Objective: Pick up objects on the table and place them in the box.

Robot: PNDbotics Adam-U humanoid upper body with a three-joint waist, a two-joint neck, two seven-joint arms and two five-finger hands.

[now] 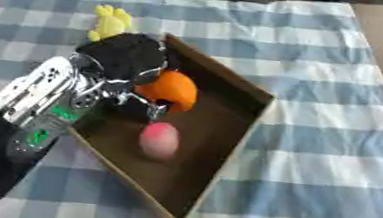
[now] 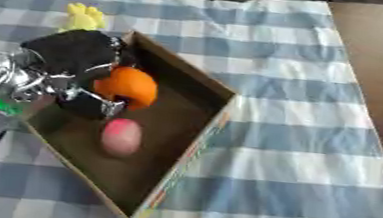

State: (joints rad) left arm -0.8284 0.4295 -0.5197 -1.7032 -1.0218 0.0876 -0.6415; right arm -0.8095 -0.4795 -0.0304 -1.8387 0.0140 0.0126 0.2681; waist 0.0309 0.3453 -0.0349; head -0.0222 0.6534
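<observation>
Grasping an orange object (image 1: 172, 89) over the box (image 1: 244, 131), the left hand (image 1: 128, 59) curls around it; a pink object (image 1: 159, 139) lies at six o'clock.

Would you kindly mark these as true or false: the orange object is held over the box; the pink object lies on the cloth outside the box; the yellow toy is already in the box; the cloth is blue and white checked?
1. The left hand holds the orange object over the box. True.
2. The pink object lies on the cloth outside the box. False: it lies on the box floor.
3. The yellow toy is already in the box. False: it lies on the cloth beyond the box's far corner.
4. The cloth is blue and white checked. True.
</observation>
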